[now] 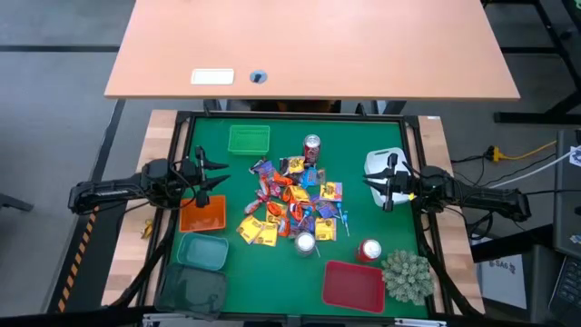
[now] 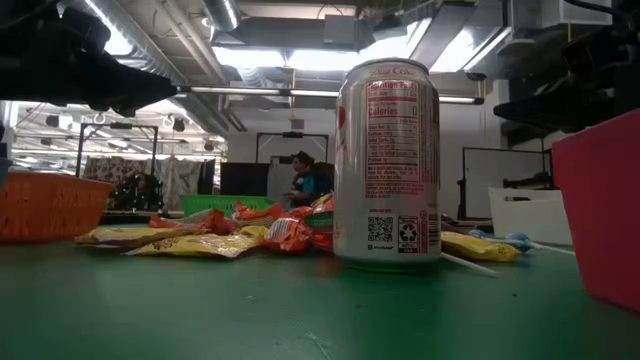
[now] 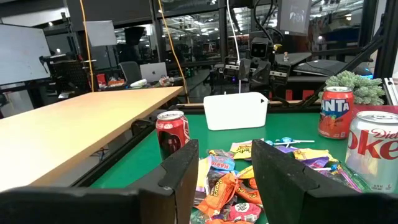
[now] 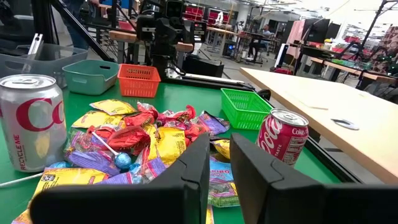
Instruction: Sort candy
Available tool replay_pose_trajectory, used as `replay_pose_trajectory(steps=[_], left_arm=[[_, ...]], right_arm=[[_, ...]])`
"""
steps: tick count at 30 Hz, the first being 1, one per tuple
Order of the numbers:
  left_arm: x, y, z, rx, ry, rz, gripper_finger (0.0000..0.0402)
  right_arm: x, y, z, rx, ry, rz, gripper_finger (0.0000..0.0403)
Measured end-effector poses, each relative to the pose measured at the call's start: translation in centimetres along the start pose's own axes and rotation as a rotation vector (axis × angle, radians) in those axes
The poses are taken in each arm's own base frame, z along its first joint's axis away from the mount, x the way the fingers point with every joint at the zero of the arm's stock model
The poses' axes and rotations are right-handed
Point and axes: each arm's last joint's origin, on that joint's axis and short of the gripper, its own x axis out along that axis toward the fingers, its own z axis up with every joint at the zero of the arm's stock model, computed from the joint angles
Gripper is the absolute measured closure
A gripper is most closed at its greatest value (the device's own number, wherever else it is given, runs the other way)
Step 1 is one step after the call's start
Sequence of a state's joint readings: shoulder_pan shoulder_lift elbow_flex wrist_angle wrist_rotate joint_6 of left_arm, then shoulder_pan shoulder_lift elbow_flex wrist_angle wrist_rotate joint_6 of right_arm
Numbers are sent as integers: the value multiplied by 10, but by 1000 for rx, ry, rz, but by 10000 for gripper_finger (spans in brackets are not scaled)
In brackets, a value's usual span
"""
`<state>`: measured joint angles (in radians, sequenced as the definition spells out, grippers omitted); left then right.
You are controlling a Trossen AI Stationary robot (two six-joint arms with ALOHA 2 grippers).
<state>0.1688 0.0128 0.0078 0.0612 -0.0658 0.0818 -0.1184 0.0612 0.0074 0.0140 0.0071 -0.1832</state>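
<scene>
1. The candy (image 1: 292, 207) lies in a loose heap in the middle of the green table (image 1: 363, 136), directly between the two arms — inward from each hand, with neither one over it.

2. The left hand (image 1: 211, 174) hangs above the orange basket (image 1: 201, 216) at the table's left side, its fingers spread with nothing between them. The heap's nearest edge lies just beyond that basket.

3. The right hand (image 1: 379, 188) hangs beside the white bin (image 1: 379, 163) at the right side; its fingers stand a narrow gap apart and hold nothing. The two hands look about equally near to the pile.

4. The heap is somewhat wider from left to right than it is long from the far side of the table to the near side, so I judge each arm would reach its own flank of it.

5. The wrappers are thin, glossy, crinkled film — yellow packets lying flat, orange-red and purple ones overlapping. A blue ball-headed lollipop (image 4: 122, 161) lies among them on a thin stick.

6. Three rigid cylindrical drink cans stand upright at the heap's edges — hard obstacles to a sweep. The baskets are perforated plastic.
</scene>
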Motion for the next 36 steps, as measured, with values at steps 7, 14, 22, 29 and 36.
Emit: replay_pose_trajectory(steps=[7,14,22,29,36], left_arm=[[0,0,0,0,0,1,260],[0,1,0,0,2,24,260],[0,1,0,0,1,23,260],[0,1,0,-1,-2,23,260],[0,1,1,-3,-7,23,260]], right_arm=[[0,0,4,175,-41,8,341],[0,0,4,369,-47,12,337],[-4,-6,25,445,-275,-24,251],[-6,-11,57,396,-341,-30,174],[19,-16,81,314,-197,-51,171]])
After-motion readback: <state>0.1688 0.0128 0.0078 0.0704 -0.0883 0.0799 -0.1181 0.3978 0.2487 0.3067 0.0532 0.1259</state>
